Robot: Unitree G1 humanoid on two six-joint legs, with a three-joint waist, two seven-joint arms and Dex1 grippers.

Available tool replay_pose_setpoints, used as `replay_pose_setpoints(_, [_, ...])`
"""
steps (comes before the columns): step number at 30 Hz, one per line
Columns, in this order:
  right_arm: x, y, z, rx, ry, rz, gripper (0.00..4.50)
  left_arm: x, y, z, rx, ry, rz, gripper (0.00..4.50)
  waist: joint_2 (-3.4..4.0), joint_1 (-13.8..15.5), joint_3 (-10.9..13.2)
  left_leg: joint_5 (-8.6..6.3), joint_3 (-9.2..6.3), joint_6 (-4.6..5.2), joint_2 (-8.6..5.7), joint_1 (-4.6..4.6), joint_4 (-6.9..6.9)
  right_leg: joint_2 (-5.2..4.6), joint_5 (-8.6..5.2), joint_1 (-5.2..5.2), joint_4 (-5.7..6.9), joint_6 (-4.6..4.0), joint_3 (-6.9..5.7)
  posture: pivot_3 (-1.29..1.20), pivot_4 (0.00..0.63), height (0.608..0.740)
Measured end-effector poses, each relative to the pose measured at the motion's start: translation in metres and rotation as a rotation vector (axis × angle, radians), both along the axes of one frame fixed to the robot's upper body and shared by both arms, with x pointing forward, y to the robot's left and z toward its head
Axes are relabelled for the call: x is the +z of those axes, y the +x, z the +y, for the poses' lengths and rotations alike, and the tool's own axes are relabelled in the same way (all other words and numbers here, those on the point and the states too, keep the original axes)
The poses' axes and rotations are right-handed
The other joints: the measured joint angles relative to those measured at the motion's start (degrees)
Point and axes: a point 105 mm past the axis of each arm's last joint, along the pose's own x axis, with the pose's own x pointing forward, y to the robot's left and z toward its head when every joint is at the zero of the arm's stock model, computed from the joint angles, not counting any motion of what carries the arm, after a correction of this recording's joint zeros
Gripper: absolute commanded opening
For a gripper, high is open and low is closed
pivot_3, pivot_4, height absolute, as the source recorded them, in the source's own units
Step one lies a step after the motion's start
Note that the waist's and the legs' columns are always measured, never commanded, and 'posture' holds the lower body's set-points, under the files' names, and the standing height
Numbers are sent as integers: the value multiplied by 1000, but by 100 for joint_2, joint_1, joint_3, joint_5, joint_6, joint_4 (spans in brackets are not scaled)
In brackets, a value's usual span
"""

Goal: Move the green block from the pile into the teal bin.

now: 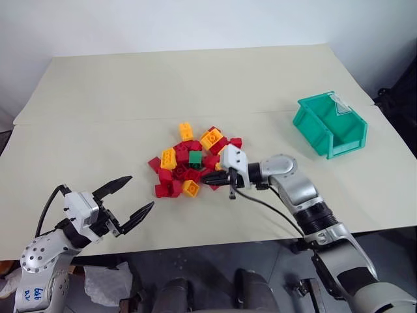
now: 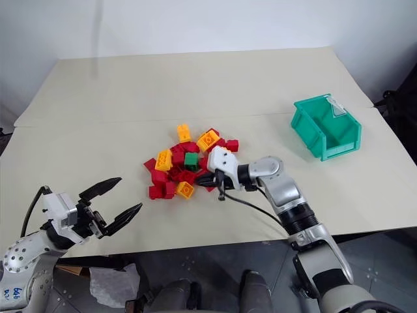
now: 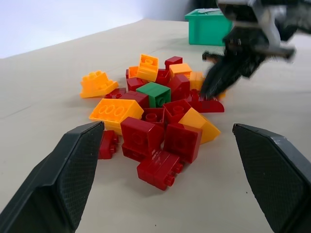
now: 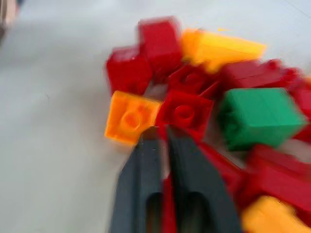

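Left claw (image 1: 127,195) gapes empty; right claw (image 4: 163,133) nearly closed against pile (image 1: 189,160).

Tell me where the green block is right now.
The green block sits in the middle of the pile at the table's centre, ringed by red bricks, just left of the right hand.

The right wrist view is blurred, so the bricks of the pile (image 4: 194,97) have soft edges there. The right gripper (image 1: 218,177) covers the pile's right near bricks. The bin (image 3: 209,26) is partly hidden by the right gripper in the left wrist view.
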Motion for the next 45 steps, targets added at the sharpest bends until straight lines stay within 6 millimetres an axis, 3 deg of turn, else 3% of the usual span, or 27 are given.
replay_pose_setpoints(4, [27, 22, 1, -76, 8, -38, 2725, 0, 0, 0, 2, 0, -1, 4500, 0, -4, 0, -1, 0, -2, -1, 0, 0, 0, 0, -1, 1, 0, 0, 0, 150, 740])
replay_pose_setpoints(8, [7, 33, 4, -115, -44, 28, 4101, -2, 0, 0, 11, -4, 5, 4500, 0, 6, 0, -3, 0, 0, -4, -4, -1, -1, 0, -2, -1, 0, -3, 0, 150, 740])
replay_pose_setpoints(11, [-4, 37, 11, -123, -75, 65, 4101, -1, 0, 0, 14, -7, 3, 4500, 0, -10, 0, -3, 1, 0, -2, -3, -1, 0, 0, -3, 0, 0, -3, 0, 150, 740])
replay_pose_setpoints(27, [-11, 52, 20, -151, -137, 41, 4101, -4, -2, 1, 41, -17, 12, 4500, 1, -18, 0, -3, 0, 0, -2, -3, -1, 0, 0, -3, 1, 0, -2, 0, 150, 740])
replay_pose_setpoints(30, [-11, 53, 20, -147, -146, 32, 3489, -4, -2, 1, 42, -18, 11, 4500, 1, -17, 0, -3, 0, 0, -2, -3, -1, 0, 0, -3, 1, 0, -3, 0, 150, 740])
replay_pose_setpoints(39, [-7, 51, 21, -113, -122, 15, 442, -3, -1, 0, 39, -17, 7, 4500, 1, -21, 1, -3, 0, 0, -2, -4, -1, 0, 0, -3, 0, 0, -3, 0, 150, 740])
replay_pose_setpoints(43, [14, 43, 19, -47, -4, -37, 442, -2, 0, -6, 13, -20, 5, 4500, 1, 2, 1, -3, -2, 0, -2, -4, -1, 0, 0, -3, 0, 0, -3, 0, 150, 740])
replay_pose_setpoints(45, [22, 41, 5, -49, 8, -68, 442, 1, 3, -12, -15, -22, -7, 4500, 1, 35, 1, -3, -3, 0, -3, -7, 2, -3, 0, -1, 1, 0, -6, 0, 150, 740])
